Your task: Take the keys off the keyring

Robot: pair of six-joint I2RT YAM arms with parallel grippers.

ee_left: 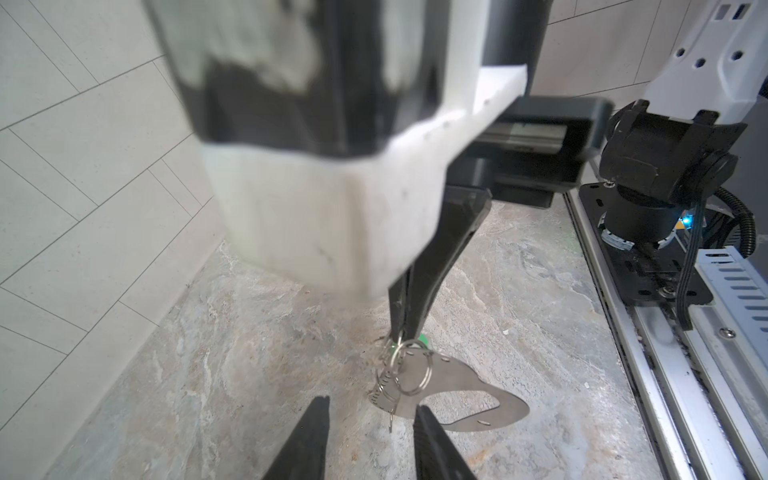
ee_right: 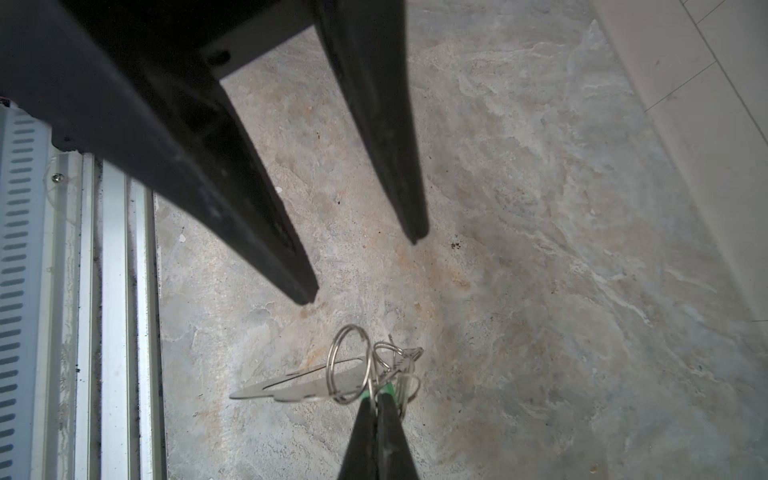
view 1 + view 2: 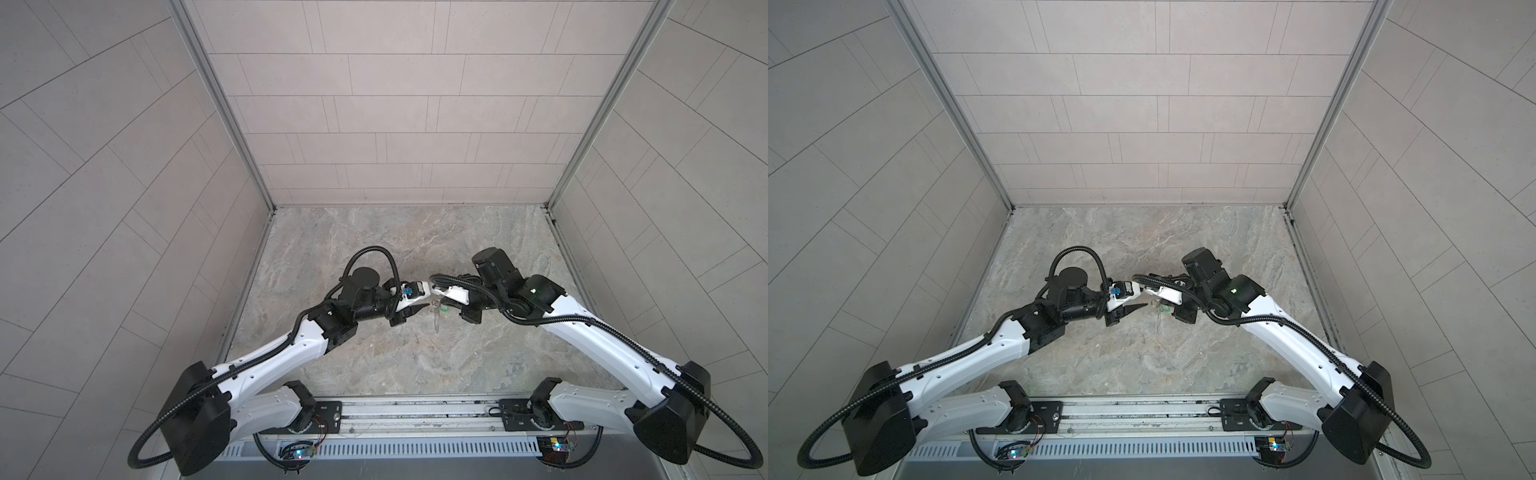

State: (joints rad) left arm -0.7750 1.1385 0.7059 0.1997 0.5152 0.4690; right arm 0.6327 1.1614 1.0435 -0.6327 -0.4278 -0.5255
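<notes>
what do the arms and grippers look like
White shells with black joints on the left arm and right arm, black ribbed cables alongside. The left gripper and right gripper have slim tapered black fingers.

Both arms reach from the near edge of the bench [image 3: 415,357] and bend inward, so the hands face each other tip to tip over its middle. The left arm [image 3: 266,357] ends in the left hand [image 1: 372,405], fingers parted and gripping nothing. The right arm [image 3: 602,336] tilts the right hand [image 2: 376,397] downward, fingers pinched together on the keys [image 2: 389,386].
</notes>
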